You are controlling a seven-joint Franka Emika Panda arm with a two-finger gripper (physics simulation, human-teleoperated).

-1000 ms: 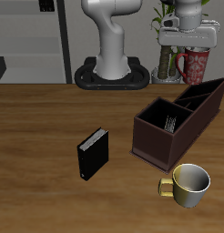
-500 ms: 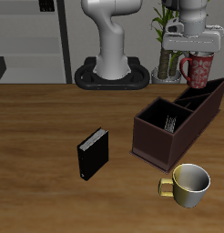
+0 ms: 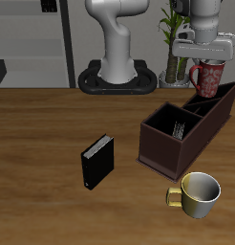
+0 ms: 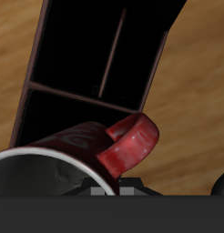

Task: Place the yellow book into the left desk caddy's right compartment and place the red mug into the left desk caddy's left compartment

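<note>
Jaws of the gripper (image 3: 209, 59) clamp the red mug (image 3: 208, 76), hanging above the left desk caddy (image 3: 182, 124) around 2 o'clock, lined up for dropping in.

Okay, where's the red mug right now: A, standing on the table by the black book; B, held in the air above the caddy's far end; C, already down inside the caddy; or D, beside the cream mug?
B: the tool grips the red mug in the air over the left desk caddy.

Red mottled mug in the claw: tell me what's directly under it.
Under the red mottled mug, held by the claw, lies the dark maroon caddy's tall sloped end. Its shadowed interior hides any contents.
</note>
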